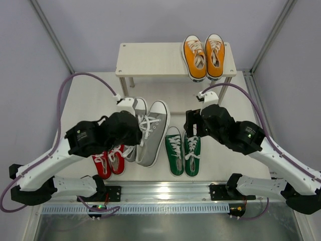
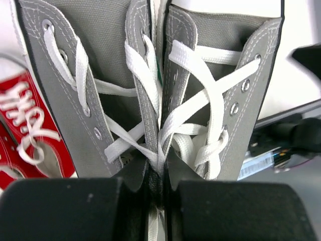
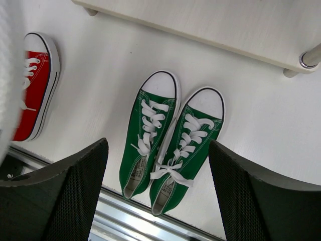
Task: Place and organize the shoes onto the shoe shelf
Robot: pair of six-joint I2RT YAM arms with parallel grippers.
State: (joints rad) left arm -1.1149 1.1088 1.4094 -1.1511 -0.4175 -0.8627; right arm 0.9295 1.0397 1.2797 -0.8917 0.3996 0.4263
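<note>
1. The left gripper (image 2: 160, 198) is clenched on the grey shoes (image 1: 152, 131), pinching their inner collars together. The pair seems raised off the tabletop (image 1: 85, 100), above the red shoes (image 1: 109, 161). A firm pinch stops either shoe slipping.
2. Carry them toes-first to the shoe shelf (image 1: 150, 57) and land them flat, left of the orange shoes (image 1: 203, 54).
3. The right gripper (image 3: 158, 150), released, hovers over the green shoes (image 1: 183, 150); it should stay clear.

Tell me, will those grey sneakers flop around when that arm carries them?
Probably light: the left gripper pinches both grey sneakers together by their inner walls. That canvas looks soft, so the pair may sag or swing. The loose laces could dangle and snag.
</note>
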